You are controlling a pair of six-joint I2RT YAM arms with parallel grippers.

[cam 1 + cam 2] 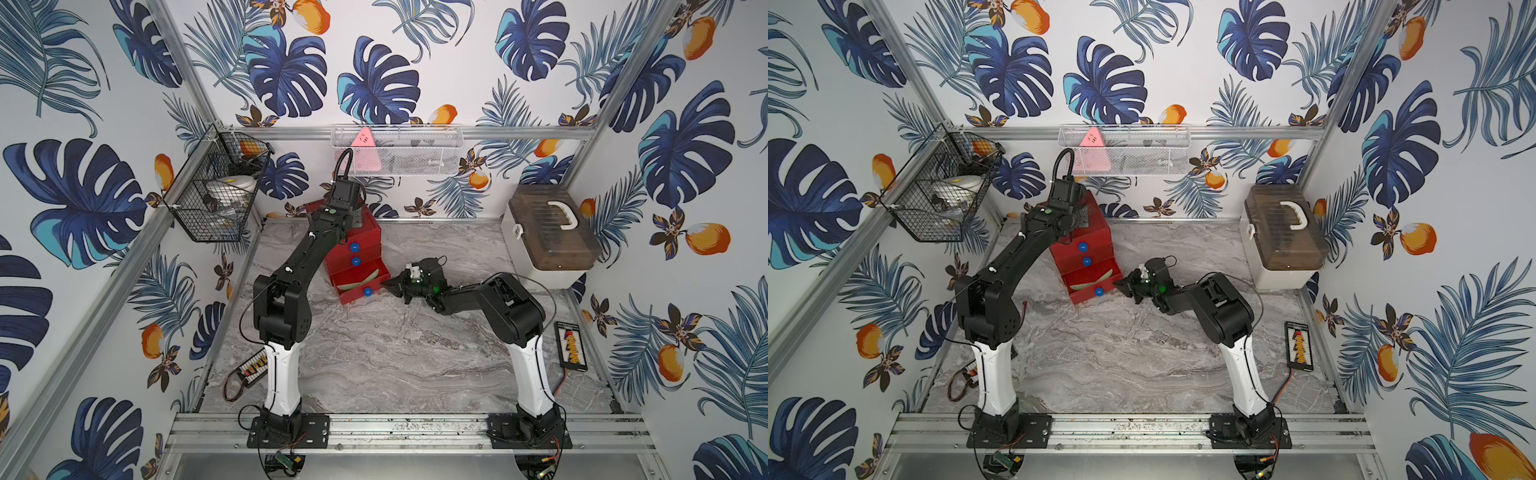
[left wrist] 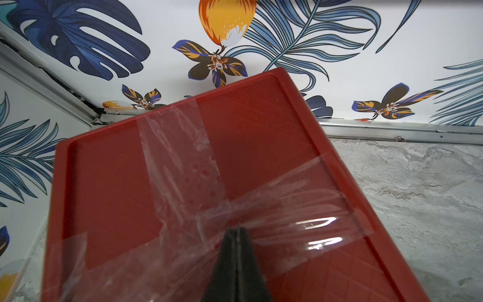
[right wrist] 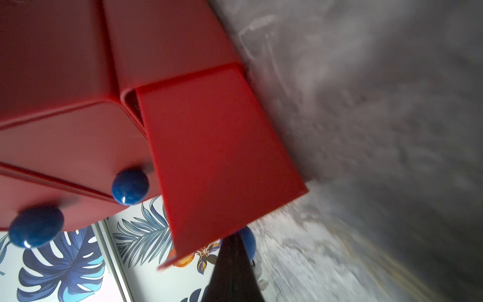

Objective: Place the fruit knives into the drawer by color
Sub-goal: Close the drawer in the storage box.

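Two pale fruit knives are seen in the pulled-out bottom drawer of the red chest, left of centre. The left gripper, closed on nothing, is set against the chest's top. The right gripper, likewise closed and empty, is held beside the bottom knob.

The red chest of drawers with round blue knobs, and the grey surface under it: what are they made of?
The red three-drawer chest looks like moulded plastic, smooth and glossy, with rounded edges. Its round blue knobs show sharp highlights: glossy plastic or glazed ceramic, unclear. The grey veined tabletop looks like marble, possibly only a printed sheet.
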